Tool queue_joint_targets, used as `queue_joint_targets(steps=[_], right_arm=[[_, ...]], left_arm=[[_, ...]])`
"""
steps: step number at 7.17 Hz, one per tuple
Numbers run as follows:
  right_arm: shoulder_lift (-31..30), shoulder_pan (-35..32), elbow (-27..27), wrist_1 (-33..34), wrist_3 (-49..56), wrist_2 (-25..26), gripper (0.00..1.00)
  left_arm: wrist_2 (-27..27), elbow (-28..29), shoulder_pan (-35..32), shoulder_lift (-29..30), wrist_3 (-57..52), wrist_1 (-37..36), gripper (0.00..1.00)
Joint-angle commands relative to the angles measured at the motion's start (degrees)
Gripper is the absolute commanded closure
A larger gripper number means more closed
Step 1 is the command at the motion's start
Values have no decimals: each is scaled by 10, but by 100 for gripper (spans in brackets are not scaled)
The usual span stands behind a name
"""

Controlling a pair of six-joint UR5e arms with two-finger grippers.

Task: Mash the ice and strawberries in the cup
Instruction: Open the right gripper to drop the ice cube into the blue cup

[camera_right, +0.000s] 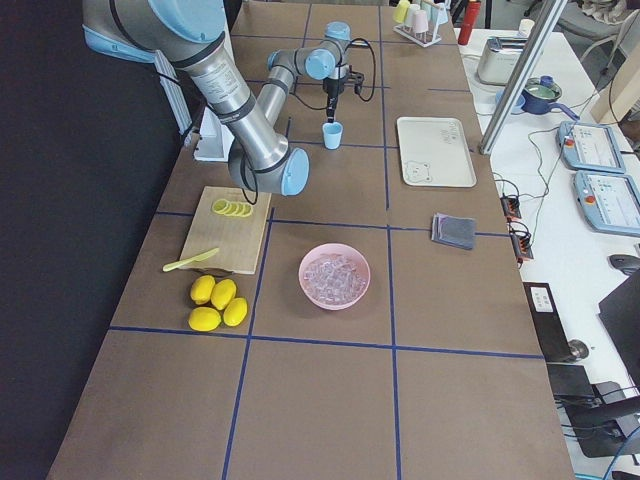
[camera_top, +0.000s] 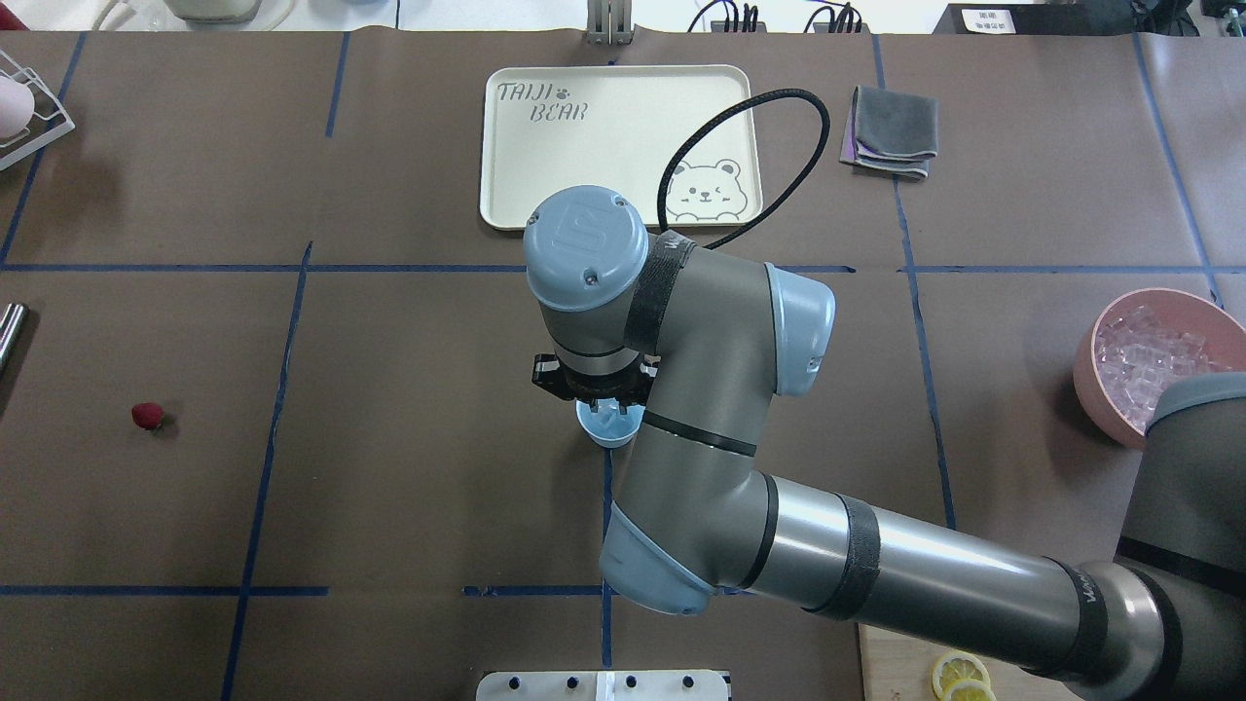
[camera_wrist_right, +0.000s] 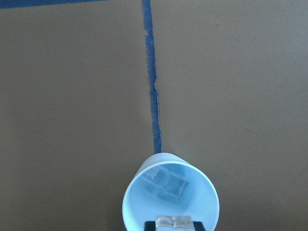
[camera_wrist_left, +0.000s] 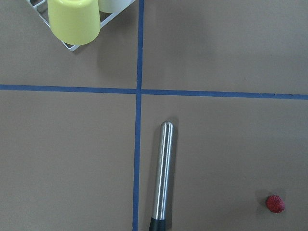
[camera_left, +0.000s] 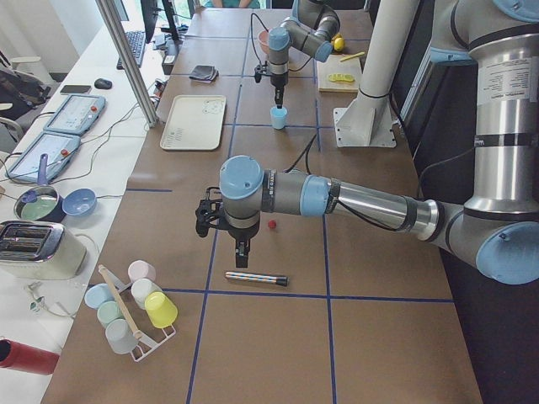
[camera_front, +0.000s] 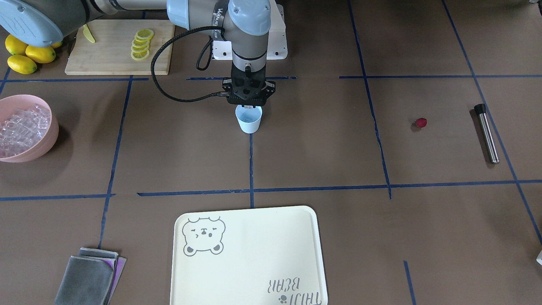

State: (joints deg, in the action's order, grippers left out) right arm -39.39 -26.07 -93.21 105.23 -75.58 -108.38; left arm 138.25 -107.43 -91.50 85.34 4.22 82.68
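Observation:
The pale-blue cup (camera_front: 249,120) (camera_top: 608,424) stands upright near the table's middle, with ice cubes (camera_wrist_right: 166,183) on its bottom. My right gripper (camera_front: 248,106) (camera_wrist_right: 174,225) hangs just above the cup's rim, shut on one ice cube that sits between its fingertips. More ice (camera_front: 19,129) fills the pink bowl (camera_front: 47,140) on my right side. One dark-red strawberry (camera_front: 421,123) (camera_wrist_left: 275,203) lies on the mat on my left side. My left gripper (camera_left: 242,251) hovers above the mat close to the strawberry (camera_left: 272,225); I cannot tell whether it is open or shut.
A steel muddler (camera_front: 487,133) (camera_wrist_left: 162,173) lies near the strawberry. A cream tray (camera_front: 247,258) and folded cloths (camera_front: 91,277) sit on the far side. A cutting board (camera_front: 114,55) with lemon slices, whole lemons (camera_front: 29,57) and a cup rack (camera_left: 135,307) stand at the edges.

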Motion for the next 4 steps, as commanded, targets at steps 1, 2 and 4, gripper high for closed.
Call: queue_joint_targets(steps=[1, 2, 4], right_arm=[[1, 1, 4, -2, -1, 4, 94], [1, 1, 4, -2, -1, 4, 70], [-1, 1, 2, -2, 0, 6, 4]], left_arm=[[0, 0, 0, 1, 0, -1, 0], [0, 0, 0, 2, 0, -1, 0], [0, 0, 0, 3, 0, -1, 0]])
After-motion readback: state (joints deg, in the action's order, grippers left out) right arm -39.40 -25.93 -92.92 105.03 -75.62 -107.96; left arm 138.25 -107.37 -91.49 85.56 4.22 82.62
